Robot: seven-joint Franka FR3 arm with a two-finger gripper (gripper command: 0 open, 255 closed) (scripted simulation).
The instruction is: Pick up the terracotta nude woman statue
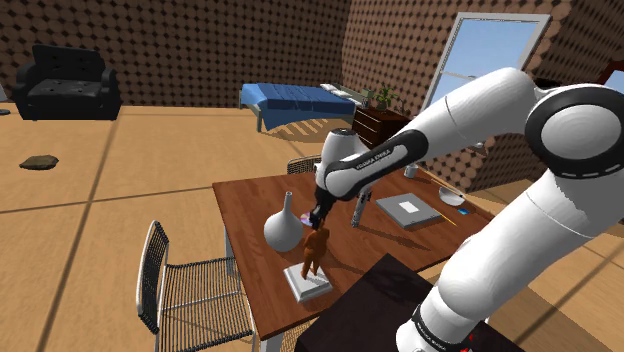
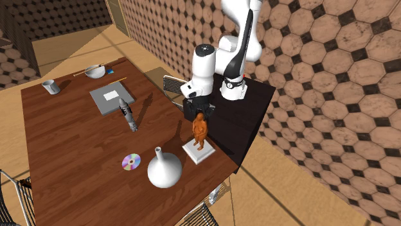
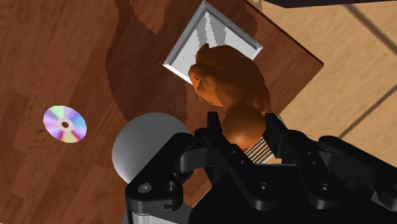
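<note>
Statue (image 1: 315,250) stands upright on a white slab (image 1: 300,287) at the near edge of the table (image 1: 250,200), close to the stand (image 1: 380,300), with a grey vase (image 1: 283,230) just beside it on the shoulder view's left. Gripper (image 1: 320,218) is directly over it; in the wrist view the fingers (image 3: 215,137) are narrowed onto its head, both sides apparently in contact. Judged: approach and grasp done, lift left to do, cannot tell whether the feet have cleared the slab
</note>
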